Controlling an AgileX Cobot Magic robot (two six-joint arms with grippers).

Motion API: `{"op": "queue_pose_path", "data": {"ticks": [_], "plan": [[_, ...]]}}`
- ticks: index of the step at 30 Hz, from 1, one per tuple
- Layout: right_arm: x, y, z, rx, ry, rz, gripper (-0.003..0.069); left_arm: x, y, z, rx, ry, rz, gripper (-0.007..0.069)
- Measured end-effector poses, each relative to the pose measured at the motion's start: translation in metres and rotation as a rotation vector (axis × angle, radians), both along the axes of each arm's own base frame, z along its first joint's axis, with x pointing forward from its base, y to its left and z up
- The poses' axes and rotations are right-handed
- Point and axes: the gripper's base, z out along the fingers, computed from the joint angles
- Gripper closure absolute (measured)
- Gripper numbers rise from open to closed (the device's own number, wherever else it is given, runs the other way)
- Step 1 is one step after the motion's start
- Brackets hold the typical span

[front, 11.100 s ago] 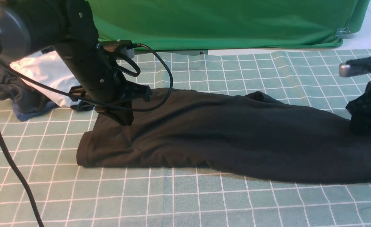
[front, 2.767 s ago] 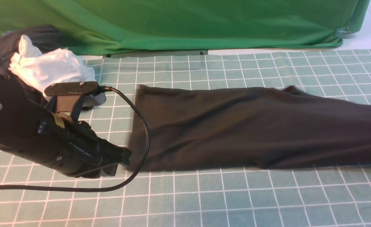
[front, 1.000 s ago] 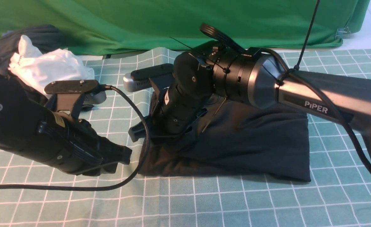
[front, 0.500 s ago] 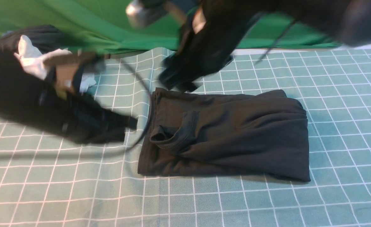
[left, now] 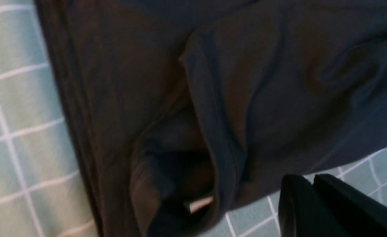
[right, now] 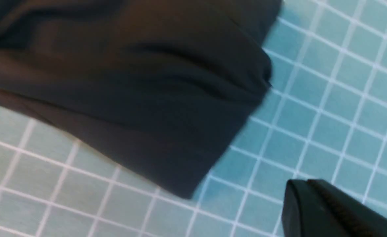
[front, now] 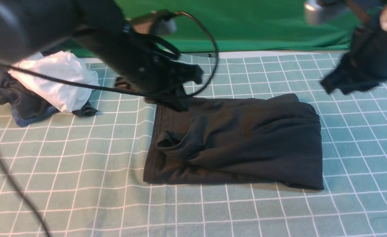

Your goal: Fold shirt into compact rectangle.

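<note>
The black shirt [front: 246, 141] lies folded in a rough rectangle mid-mat, its collar [front: 180, 144] turned up near the left end. The left wrist view shows the shirt [left: 279, 82] close up, with a sliver of white neck label [left: 200, 204] inside the collar. My left gripper [front: 180, 104] hovers by the shirt's far left corner, shut and holding nothing [left: 312, 179]. My right gripper [front: 331, 84] is blurred, raised off the mat beyond the shirt's far right corner, shut and empty [right: 303, 184]. The right wrist view shows the shirt's folded end [right: 147, 98].
A white garment [front: 58, 79] lies on a dark grey and blue bundle [front: 19, 105] at the far left. Green cloth [front: 262, 23] hangs along the back. A black cable [front: 2, 161] trails down the left side over the checked mat [front: 213, 210].
The right arm let go of the shirt, lifted and swung off to the right. The left arm rose and moved toward the shirt's far left corner. The shirt went from a long strip to a folded rectangle.
</note>
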Motion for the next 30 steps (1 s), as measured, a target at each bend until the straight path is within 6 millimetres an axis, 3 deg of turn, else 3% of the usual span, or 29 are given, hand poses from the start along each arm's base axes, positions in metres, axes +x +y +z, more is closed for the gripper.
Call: {"op": "queue_pose_path", "data": {"ticks": [4,7,8,11,13,17,19,22,25,26,27,28,29,30], "plan": [[-0.016,-0.023,-0.005,0.032,-0.026,-0.051,0.0648,0.022,-0.014,-0.031,0.078,0.056,-0.018,0.0487],[-0.022,-0.030,-0.007,0.039,-0.032,-0.067,0.0648,0.036,-0.018,-0.048,0.113,0.066,-0.018,0.0334],[-0.022,-0.030,-0.007,0.038,-0.032,-0.066,0.0648,0.037,-0.018,-0.047,0.112,0.064,-0.018,0.0323],[-0.021,-0.030,-0.007,0.050,-0.043,-0.053,0.0648,0.046,-0.022,-0.061,0.117,0.063,-0.011,0.0138],[-0.020,-0.029,-0.007,0.067,-0.052,-0.053,0.0648,0.050,-0.023,-0.069,0.116,0.062,-0.005,0.0057],[-0.019,-0.028,-0.006,0.084,-0.067,-0.053,0.0648,0.055,-0.027,-0.087,0.106,0.064,-0.028,-0.0020],[-0.019,-0.028,-0.006,0.086,-0.070,-0.053,0.0648,0.056,-0.029,-0.092,0.100,0.067,-0.050,-0.0016],[-0.019,-0.028,-0.006,0.088,-0.072,-0.052,0.0648,0.056,-0.032,-0.097,0.072,0.077,-0.080,0.0068],[-0.018,-0.028,-0.006,0.087,-0.074,-0.050,0.0648,0.056,-0.033,-0.100,0.066,0.083,-0.087,0.0293],[-0.018,-0.028,-0.006,0.087,-0.074,-0.050,0.0648,0.056,-0.033,-0.100,0.066,0.082,-0.087,0.0293],[-0.018,-0.028,-0.006,0.086,-0.075,-0.049,0.0648,0.056,-0.032,-0.099,0.078,0.077,-0.096,0.0470],[-0.018,-0.028,-0.006,0.086,-0.075,-0.049,0.0648,0.056,-0.032,-0.099,0.078,0.077,-0.096,0.0470],[-0.018,-0.028,-0.006,0.084,-0.075,-0.044,0.0648,0.055,-0.031,-0.097,0.094,0.074,-0.107,0.0547],[-0.018,-0.028,-0.006,0.083,-0.076,-0.041,0.0648,0.054,-0.030,-0.095,0.099,0.073,-0.112,0.0577]]}}
